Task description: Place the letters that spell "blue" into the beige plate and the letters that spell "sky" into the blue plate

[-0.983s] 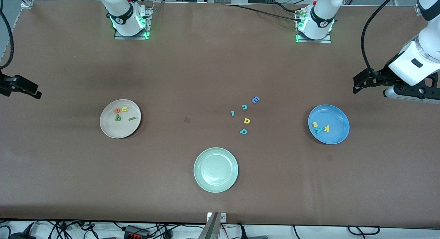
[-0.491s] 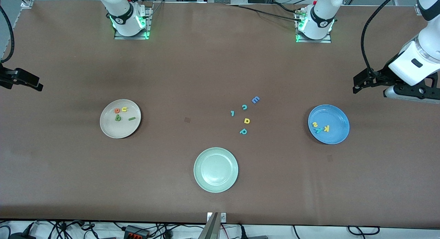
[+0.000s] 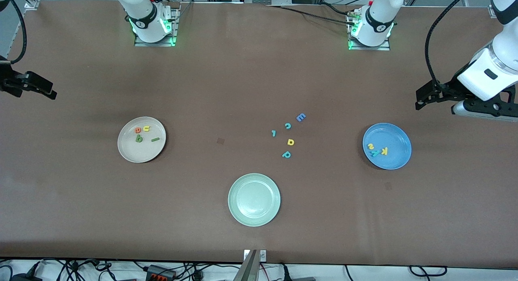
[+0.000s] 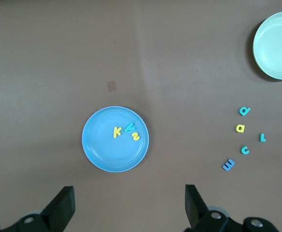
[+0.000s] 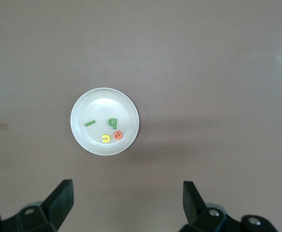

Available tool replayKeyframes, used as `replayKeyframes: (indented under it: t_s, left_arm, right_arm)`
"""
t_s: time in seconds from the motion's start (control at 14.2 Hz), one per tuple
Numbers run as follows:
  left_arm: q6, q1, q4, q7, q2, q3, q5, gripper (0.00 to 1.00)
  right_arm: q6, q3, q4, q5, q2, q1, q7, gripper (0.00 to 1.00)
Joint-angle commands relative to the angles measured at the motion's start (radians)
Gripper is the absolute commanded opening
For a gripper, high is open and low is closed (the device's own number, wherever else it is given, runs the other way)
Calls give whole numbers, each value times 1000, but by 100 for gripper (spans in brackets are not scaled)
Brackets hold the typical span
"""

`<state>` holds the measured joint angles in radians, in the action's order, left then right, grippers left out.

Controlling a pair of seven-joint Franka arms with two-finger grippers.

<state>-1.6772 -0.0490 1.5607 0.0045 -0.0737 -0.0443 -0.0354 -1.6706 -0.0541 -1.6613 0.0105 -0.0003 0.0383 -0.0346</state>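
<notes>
Brown table (image 3: 243, 79) | b, l, u, e (image 3: 139, 130) in beige plate (image 3: 131, 153); s, k, y (image 3: 375, 153) in blue plate (image 3: 398, 161) | left gripper (image 3: 421, 100) released, empty, at its table end; right gripper (image 3: 48, 93) likewise

The round off-white beige plate (image 3: 141, 139) lies toward the right arm's end of the table; in it lie the four small toy letters of "blue" (image 3: 145, 134). The round bright blue plate (image 3: 387, 146), toward the left arm's end, holds the three small toy letters of "sky" (image 3: 377, 150). Between both plates, nearer to the front camera, lies a round pale green plate (image 3: 254, 199). Five loose small toy letters (image 3: 288, 135) lie between it and the blue plate, farther from the camera.
</notes>
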Motion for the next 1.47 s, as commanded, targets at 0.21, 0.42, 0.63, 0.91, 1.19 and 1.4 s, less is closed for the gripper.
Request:
replayKeyframes:
  t_s: [0.21,0.42,0.63,0.91,1.19,1.4]
  left_arm:
    - [20,0,-34,-8,-15,-3,19,100]
    - [20,0,-34,-8,-15,-3,17,100]
    - [20,0,-33,-6,-15,-3,17,100]
    - [20,1,-33,-5,-15,-3,17,100]
    - [20,3,-33,-8,-15,-3,17,100]
    - [20,1,-33,-9,-15,-3,17,100]
  right_arm:
    - [-12,14,-6,8,-6,9,-5,100]
    - [-11,13,-6,11,-7,12,-7,100]
    - [-9,11,-6,11,-7,17,-7,100]
    - [-9,8,-12,13,-7,21,-11,100]
    - [-9,-4,-11,13,-9,21,-22,100]
    - [-9,-4,-11,11,-9,21,-22,100]
